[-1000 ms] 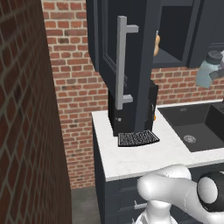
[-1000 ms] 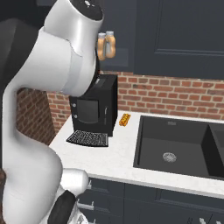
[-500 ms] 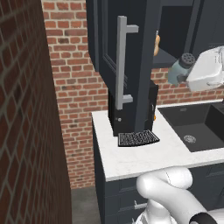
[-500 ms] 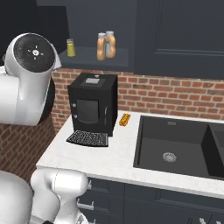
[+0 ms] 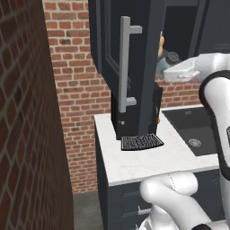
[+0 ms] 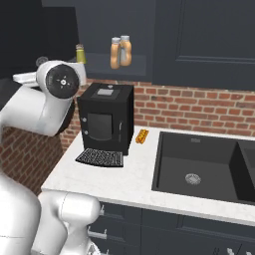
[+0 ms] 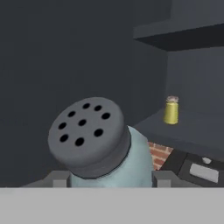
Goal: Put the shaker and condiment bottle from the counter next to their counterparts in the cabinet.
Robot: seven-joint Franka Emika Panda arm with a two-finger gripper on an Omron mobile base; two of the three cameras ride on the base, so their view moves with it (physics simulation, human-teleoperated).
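My gripper (image 7: 109, 180) is shut on the shaker (image 7: 94, 135), a pale teal jar whose grey perforated cap points toward the camera, tilted. In the left base view the shaker (image 5: 168, 60) hangs in the gripper (image 5: 174, 68) right at the opening of the cabinet (image 5: 108, 40), above the counter (image 5: 139, 161). On the cabinet shelf two orange condiment bottles (image 6: 120, 52) stand side by side. A small yellow shaker (image 6: 80, 54) stands further left on that shelf, and the hand view shows this yellow shaker (image 7: 171, 110) ahead and to the right.
The open cabinet door, edge-on with its long grey bar handle (image 5: 126, 63), stands left of the gripper. A black coffee machine (image 6: 105, 118) sits on the counter under the shelf. A black sink (image 6: 199, 164) lies to the right, with a small orange item (image 6: 142, 135) beside it.
The arm has swung left with the shaker, carrying it from the right edge of the left base view to the cabinet opening. The grip on the shaker has held.
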